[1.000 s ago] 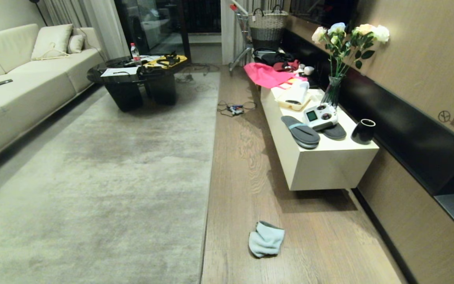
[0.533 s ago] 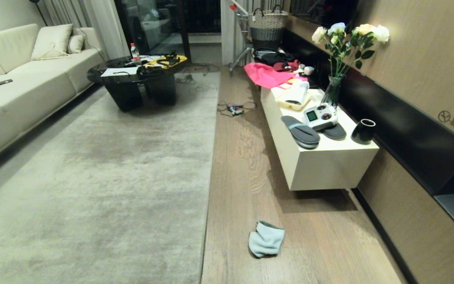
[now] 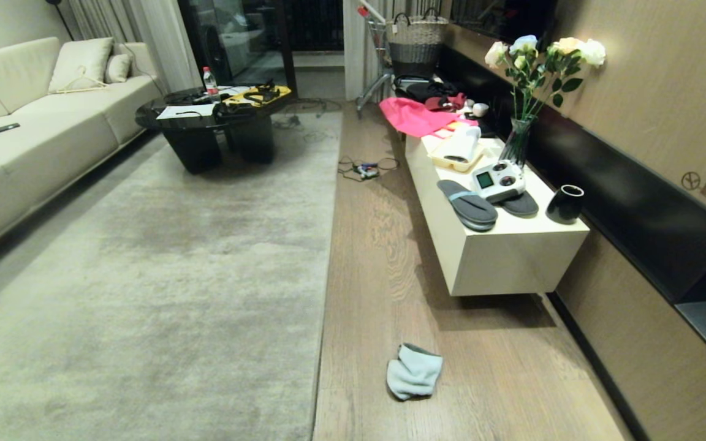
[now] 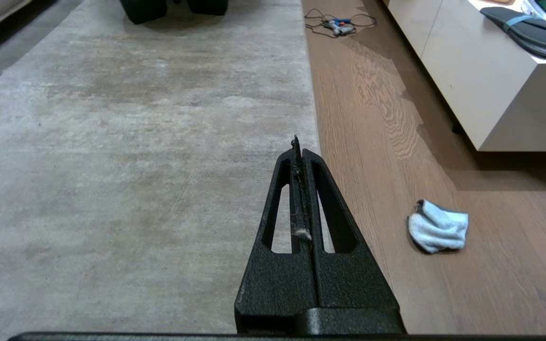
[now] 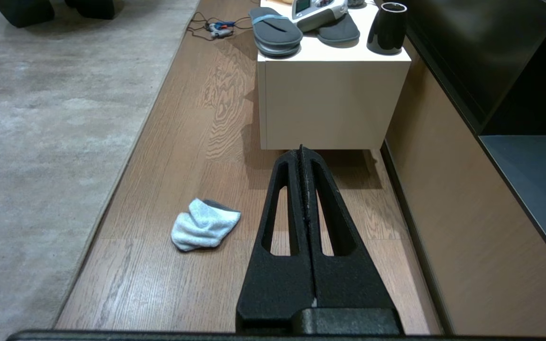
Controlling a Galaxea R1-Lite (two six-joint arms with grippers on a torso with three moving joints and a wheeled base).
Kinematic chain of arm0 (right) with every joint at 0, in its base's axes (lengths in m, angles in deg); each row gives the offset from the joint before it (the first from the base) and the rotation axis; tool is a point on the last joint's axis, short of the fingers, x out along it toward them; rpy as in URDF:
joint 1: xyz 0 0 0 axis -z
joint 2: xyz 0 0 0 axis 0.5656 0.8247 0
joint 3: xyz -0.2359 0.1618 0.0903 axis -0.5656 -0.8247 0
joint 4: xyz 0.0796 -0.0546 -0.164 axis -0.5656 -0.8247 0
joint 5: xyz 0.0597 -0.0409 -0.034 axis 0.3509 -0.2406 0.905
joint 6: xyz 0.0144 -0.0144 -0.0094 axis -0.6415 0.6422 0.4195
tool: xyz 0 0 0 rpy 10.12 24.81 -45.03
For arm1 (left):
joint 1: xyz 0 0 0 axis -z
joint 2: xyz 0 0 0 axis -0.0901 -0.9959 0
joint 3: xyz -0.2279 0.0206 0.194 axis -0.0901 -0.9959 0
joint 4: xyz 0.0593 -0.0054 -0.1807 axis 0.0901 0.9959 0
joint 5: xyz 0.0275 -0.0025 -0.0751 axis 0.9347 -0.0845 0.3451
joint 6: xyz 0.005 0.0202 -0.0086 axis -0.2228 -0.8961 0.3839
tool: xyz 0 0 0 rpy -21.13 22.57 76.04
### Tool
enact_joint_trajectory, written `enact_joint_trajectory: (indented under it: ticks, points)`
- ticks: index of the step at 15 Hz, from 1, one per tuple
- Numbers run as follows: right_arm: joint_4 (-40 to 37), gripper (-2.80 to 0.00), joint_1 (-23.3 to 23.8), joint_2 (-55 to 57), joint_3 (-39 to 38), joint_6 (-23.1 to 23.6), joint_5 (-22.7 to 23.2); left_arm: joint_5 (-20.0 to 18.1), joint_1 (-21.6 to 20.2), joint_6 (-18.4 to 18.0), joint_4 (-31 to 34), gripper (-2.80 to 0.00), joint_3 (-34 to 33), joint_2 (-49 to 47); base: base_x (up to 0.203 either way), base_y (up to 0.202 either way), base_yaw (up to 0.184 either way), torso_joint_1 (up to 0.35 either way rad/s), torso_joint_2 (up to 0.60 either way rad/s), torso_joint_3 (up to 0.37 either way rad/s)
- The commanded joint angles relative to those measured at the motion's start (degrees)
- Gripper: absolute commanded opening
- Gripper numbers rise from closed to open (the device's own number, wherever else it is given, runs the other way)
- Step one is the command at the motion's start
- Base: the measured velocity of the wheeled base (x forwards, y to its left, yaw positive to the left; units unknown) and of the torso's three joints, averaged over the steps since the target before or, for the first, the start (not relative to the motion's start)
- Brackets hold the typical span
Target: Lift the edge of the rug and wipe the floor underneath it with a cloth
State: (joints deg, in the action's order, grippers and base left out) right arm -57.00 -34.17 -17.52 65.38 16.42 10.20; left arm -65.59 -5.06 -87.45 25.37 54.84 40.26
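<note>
Looking down from the head view, neither arm shows; the cloth point(image 3: 415, 371) lies crumpled on the floor point(image 3: 383, 245), just right of the rug edge point(image 3: 326, 257), which runs straight away from the robot, with the white table point(image 3: 500, 257) farther off to the right.

In the left wrist view, the left end effector point(image 4: 296, 142) has its fingers pressed together and empty, poised above the rug edge itself, with the cloth off to its far side on the planks.

In the right wrist view, the right end effector point(image 5: 301, 149) is likewise closed on nothing, and the cloth point(image 5: 204, 230) sits below it, between it and the rug. By my judgement the right arm is nearer the cloth, the left nearer the border to lift.
</note>
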Motion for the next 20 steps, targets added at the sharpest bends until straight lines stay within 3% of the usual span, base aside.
enact_joint_trajectory:
  ticks: [1,20]
  points:
    - [0.08,-2.8,0.0,0.09,0.0,0.03,0.02,0.01,0.0,0.03,0.01,-2.8,0.0,-0.03,0.0,0.0,0.0,0.0,0.0,0.0]
    - [0.07,-2.8,0.0,0.09,0.0,0.29,-0.07,0.0,-0.02,0.03,-0.05,-2.8,0.0,-0.06,0.0,0.0,0.0,0.0,0.0,0.0]
